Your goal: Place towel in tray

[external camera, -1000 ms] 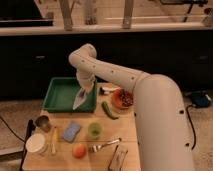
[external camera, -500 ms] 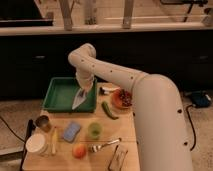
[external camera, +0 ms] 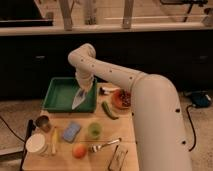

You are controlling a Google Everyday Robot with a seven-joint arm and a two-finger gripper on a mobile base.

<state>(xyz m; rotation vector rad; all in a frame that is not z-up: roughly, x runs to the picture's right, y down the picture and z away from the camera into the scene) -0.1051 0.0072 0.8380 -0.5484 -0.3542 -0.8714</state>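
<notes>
Hand with towel above tray

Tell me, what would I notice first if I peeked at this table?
The big white robot arm curves in from the right. Its gripper, shut on the small pale grey-white cloth towel, hangs over the shallow green plastic tray at the back left of the wooden table. Right of the tray sits a round orange-red bowl.

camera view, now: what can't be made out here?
All camera view.
- Gripper, shut on the towel over the tray's right half: grip point hidden by the arm.
- Towel tip touching the tray floor or not: too blurred.
- Bowl: contents blurred, right rim behind the arm.
</notes>
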